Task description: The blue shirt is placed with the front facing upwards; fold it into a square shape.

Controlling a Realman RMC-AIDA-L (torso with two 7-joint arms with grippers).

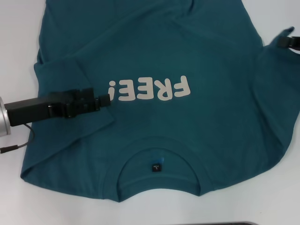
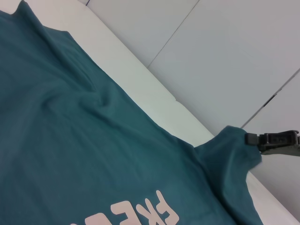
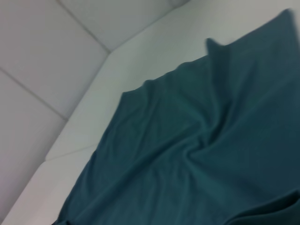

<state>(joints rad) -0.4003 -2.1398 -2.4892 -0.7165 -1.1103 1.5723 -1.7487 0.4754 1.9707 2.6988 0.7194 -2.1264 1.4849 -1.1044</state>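
Note:
The blue shirt (image 1: 187,51) lies front up on the white table (image 1: 18,28), its collar (image 1: 159,152) and black label (image 1: 155,167) nearest me and the cream "FREE!" lettering (image 1: 150,89) across the chest. My left gripper (image 1: 106,99) reaches in from the left, open over the corner of the left sleeve, which is folded inward over the chest beside the lettering. At the far right my right gripper (image 1: 286,40) pinches the raised tip of the right sleeve. The left wrist view shows that gripper (image 2: 253,139) shut on the cloth (image 2: 70,140). The right wrist view shows wrinkled shirt fabric (image 3: 211,154), the white table and pale tiles beyond.
A thin cable (image 1: 18,143) hangs from my left arm over the table at the left. The table's far edge (image 2: 140,79) borders a pale tiled floor (image 2: 225,51). A dark strip (image 1: 234,223) runs along the near edge.

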